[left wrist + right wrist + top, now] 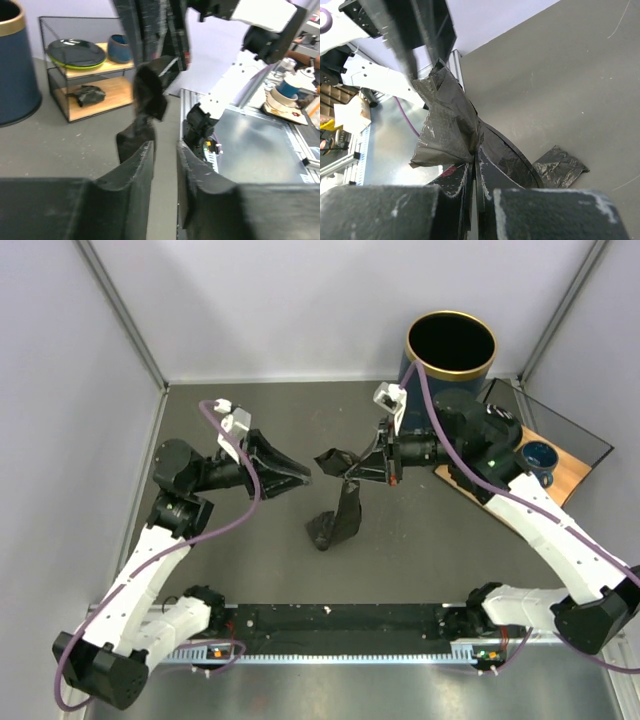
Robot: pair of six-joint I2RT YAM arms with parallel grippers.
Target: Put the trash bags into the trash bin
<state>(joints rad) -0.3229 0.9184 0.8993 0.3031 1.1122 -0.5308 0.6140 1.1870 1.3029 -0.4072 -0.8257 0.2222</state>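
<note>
Standing far right, trash bin [450, 345] is upright w/ mouth open; interior's dark, prob. empty but can't confirm. Trash bag [340, 515] isn't in yet: mid-table [250, 540], well apart from bin, top lifted, lower end resting on surface. Right gripper [352, 468] is clamped on bag's upper part. Left gripper [305, 473] sits just beside, jaws narrowly apart, empty. Remaining: carry over, drop in.

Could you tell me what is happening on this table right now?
The right gripper is shut on a black trash bag and holds it up over the middle of the table, with the bag's lower end trailing on the surface. The left gripper faces it close by, slightly open and holding nothing. The trash bin stands at the far right, and the bag is not yet in it.
</note>
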